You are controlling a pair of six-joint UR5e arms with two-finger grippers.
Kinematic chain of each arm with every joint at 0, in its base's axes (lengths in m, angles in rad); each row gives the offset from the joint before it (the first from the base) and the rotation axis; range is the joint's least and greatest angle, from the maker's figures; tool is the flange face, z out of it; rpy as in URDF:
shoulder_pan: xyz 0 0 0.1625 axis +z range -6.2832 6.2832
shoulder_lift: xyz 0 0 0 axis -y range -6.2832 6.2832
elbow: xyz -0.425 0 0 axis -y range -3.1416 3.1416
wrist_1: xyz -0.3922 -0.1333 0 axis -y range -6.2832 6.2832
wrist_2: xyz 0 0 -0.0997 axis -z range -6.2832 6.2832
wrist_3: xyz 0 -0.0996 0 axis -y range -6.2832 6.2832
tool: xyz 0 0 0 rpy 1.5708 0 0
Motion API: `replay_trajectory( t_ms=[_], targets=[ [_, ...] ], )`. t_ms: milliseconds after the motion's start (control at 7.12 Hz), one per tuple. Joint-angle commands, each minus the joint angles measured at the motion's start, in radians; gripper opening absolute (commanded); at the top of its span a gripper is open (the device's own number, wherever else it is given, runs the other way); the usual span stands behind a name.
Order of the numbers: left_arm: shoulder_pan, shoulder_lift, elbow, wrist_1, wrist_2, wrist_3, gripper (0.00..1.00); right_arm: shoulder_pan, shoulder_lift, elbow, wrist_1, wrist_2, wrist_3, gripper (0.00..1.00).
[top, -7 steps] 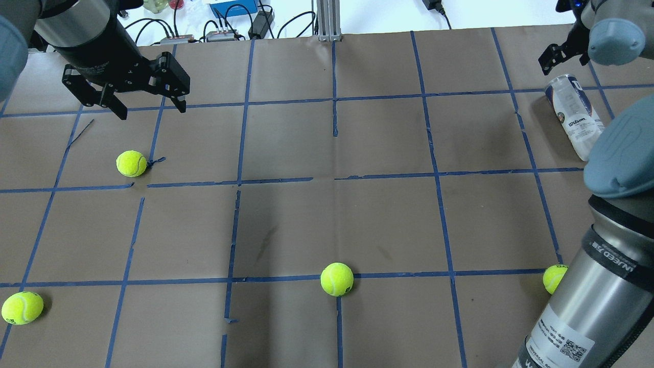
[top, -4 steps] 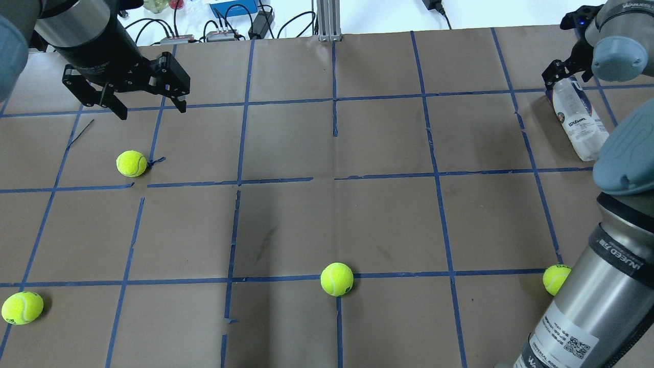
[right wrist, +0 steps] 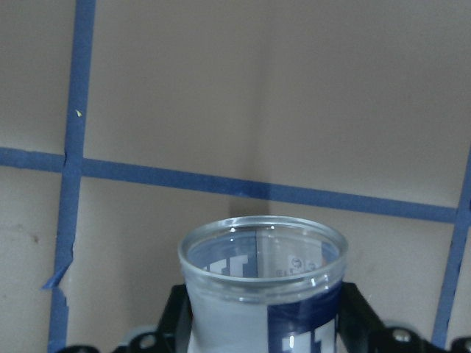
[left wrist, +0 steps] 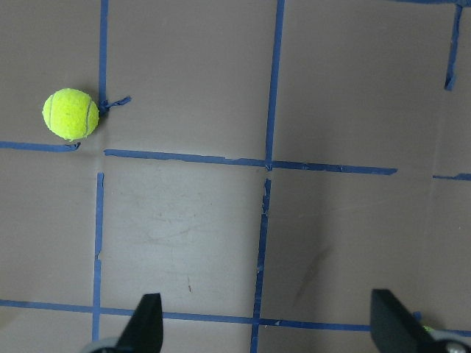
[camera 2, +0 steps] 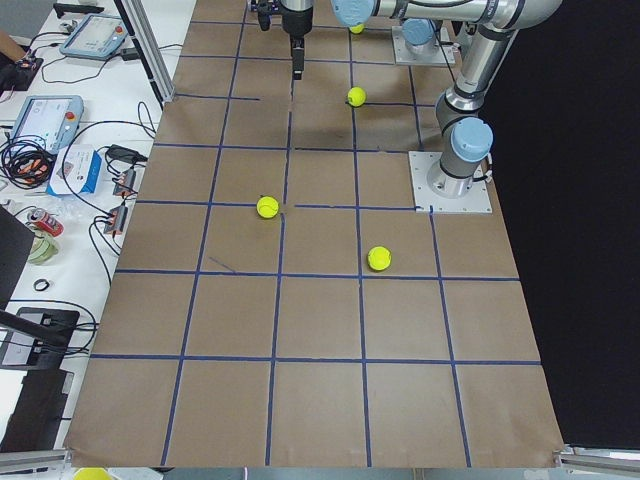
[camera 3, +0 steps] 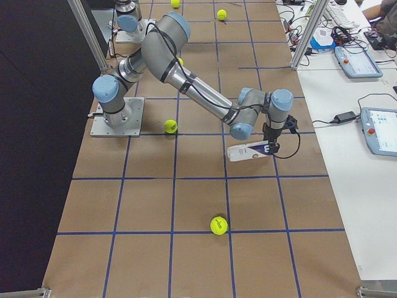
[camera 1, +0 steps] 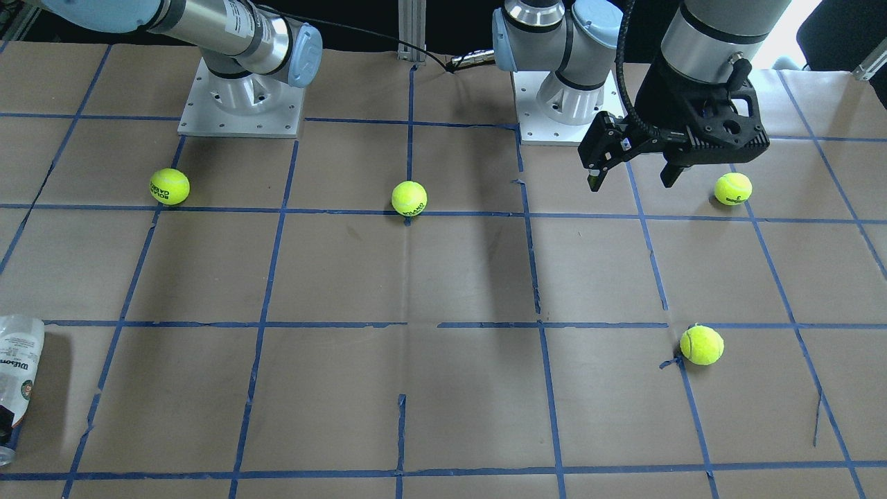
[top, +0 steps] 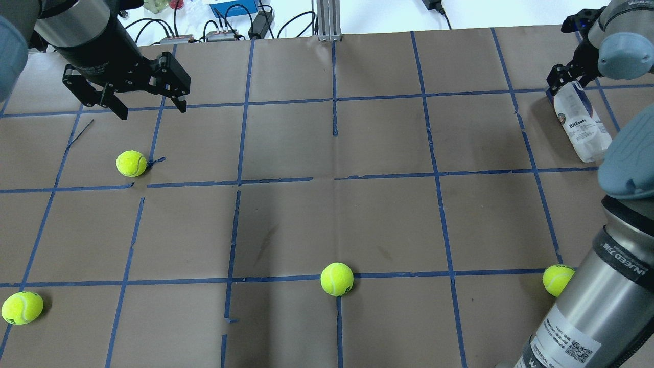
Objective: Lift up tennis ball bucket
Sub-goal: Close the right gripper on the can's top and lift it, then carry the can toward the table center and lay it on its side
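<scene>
The tennis ball bucket (top: 580,122) is a clear tube with a white and navy Wilson label. It lies on its side at the table's far right. It also shows in the front-facing view (camera 1: 19,360) and the right side view (camera 3: 248,152). My right gripper (top: 562,79) is down at the tube's far, open end. In the right wrist view its fingers (right wrist: 176,316) are on both sides of the tube (right wrist: 263,254), closing on it. The tube still rests on the table. My left gripper (top: 152,111) is open and empty, high over the far left; it also shows in the front-facing view (camera 1: 632,184).
Several yellow-green tennis balls lie on the brown paper: one below my left gripper (top: 131,163), one at the near left (top: 22,307), one at the near middle (top: 336,279), one by my right arm (top: 557,279). Cables and boxes (top: 225,30) line the far edge.
My right gripper has come down and slightly back onto the tube's far end. The tube has hardly moved. My left arm has not moved.
</scene>
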Motion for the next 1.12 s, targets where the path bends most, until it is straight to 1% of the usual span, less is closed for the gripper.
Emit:
replay_trajectory(
  t_ms=[0,140,281,421,562,702,843,983],
  targets=[
    [0.000,-0.001,0.002,0.000,0.000,0.000,1.00,0.009,-0.095,-0.010,0.029,0.169,-0.077,0.52],
    [-0.002,0.001,0.002,0.000,0.002,0.000,1.00,0.036,-0.119,0.004,0.041,0.199,-0.220,0.54],
    [0.000,0.001,0.002,0.000,0.002,0.000,1.00,0.064,-0.122,0.048,0.044,0.259,-0.384,0.54],
    [-0.002,0.001,0.002,0.000,0.002,0.000,1.00,0.125,-0.158,0.070,0.046,0.276,-0.399,0.54],
    [0.000,0.001,0.002,0.000,0.002,0.000,1.00,0.235,-0.207,0.074,0.093,0.263,-0.401,0.56],
    [0.000,0.001,0.002,0.000,0.000,0.000,1.00,0.370,-0.238,0.078,0.157,0.258,-0.415,0.54],
    [0.000,0.001,0.002,0.000,0.000,0.000,1.00,0.473,-0.239,0.078,0.158,0.253,-0.433,0.54],
    [0.002,0.001,0.002,0.000,0.000,0.000,1.00,0.582,-0.239,0.078,0.158,0.212,-0.442,0.54]
  ],
)
